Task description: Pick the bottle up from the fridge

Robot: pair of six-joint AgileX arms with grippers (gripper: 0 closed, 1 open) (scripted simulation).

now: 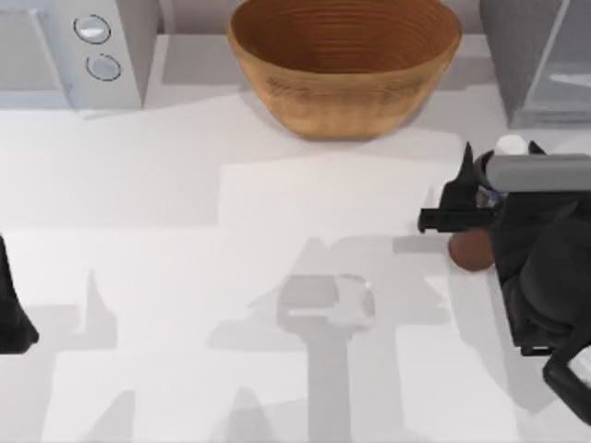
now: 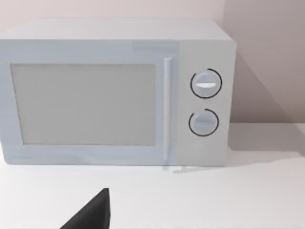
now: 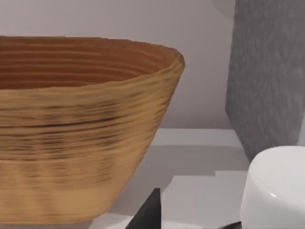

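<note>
The left gripper is parked at the table's left edge. The bottle is at the right, held up in the right gripper. The fridge stands beyond, beside a basket.

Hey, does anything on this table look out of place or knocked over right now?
Nothing looks spilled or damaged. One oddity: the bottle is held up over the table, half hidden under the right arm in the right gripper, not in the fridge. The basket and microwave stand upright.
</note>
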